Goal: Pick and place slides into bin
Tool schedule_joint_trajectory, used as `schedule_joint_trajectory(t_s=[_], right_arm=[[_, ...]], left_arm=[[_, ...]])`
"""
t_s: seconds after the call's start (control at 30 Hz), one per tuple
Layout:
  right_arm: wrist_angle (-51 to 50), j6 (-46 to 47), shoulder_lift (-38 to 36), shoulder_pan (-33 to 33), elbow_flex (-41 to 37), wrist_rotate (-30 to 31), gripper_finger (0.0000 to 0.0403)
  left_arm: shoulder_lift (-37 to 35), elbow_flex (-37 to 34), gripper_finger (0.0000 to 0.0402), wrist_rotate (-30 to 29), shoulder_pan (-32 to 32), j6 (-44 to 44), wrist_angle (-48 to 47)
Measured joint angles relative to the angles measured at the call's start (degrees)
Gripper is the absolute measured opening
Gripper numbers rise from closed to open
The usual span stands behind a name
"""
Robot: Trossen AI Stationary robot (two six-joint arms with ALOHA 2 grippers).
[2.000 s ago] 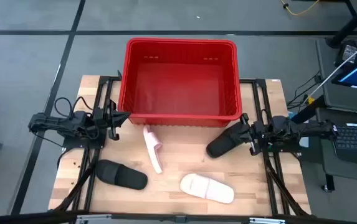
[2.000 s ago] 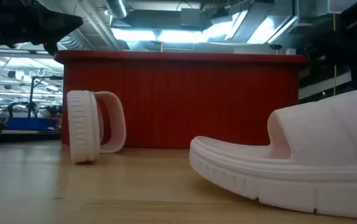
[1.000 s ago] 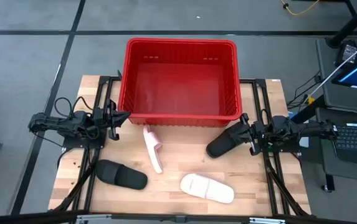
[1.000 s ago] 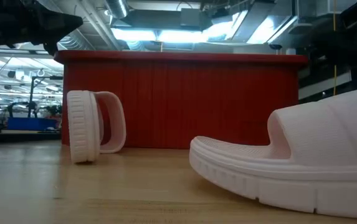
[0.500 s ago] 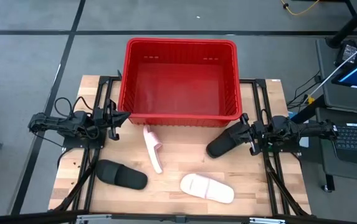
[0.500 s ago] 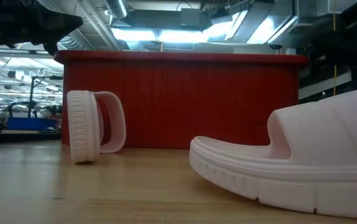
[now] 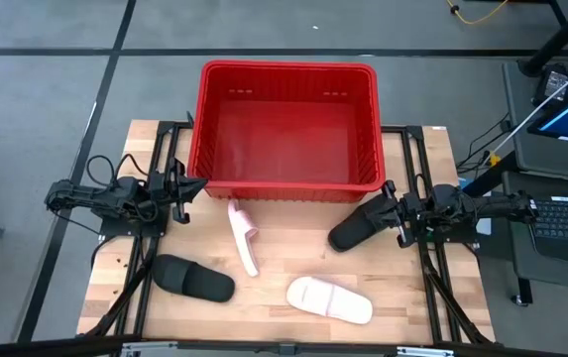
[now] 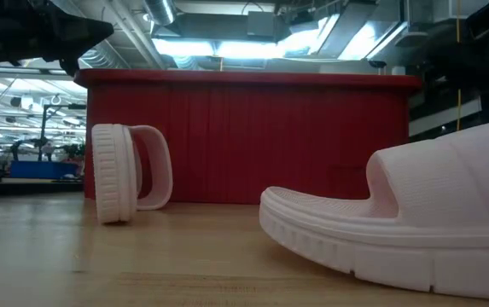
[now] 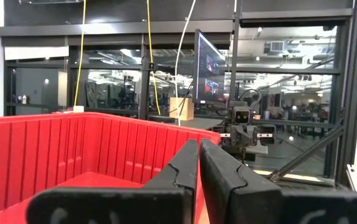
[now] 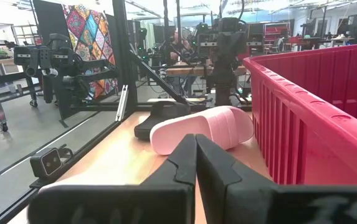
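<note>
While both grippers wait with fingers pressed together, the left gripper (image 7: 186, 188) sits beside the large red slotted plastic bin's (image 7: 285, 69) corner, the right gripper (image 7: 388, 210) beside the other. Four slides lie outside: one black slide sandal (image 7: 353, 228) just before the right gripper.

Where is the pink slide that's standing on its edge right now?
In the high view the pink slide on its edge stands near the table's middle, just in front of the red bin, between the black slide and the other pink slide.
</note>
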Motion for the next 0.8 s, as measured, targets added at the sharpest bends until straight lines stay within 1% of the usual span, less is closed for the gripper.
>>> schedule_joint_trajectory(t_s=[0.63, 0.8], right_arm=[[-0.02, 0.0, 0.0, -0.02, -0.01, 0.0, 0.0013], [0.0, 0.0, 0.0, -0.01, -0.01, 0.0, 0.0013]], left_arm=[[0.0, 0.0, 0.0012, 0.0, 0.0, -0.01, 0.01], [0.0, 0.0, 0.0011, 0.03, 0.0, -3.57, 0.09]])
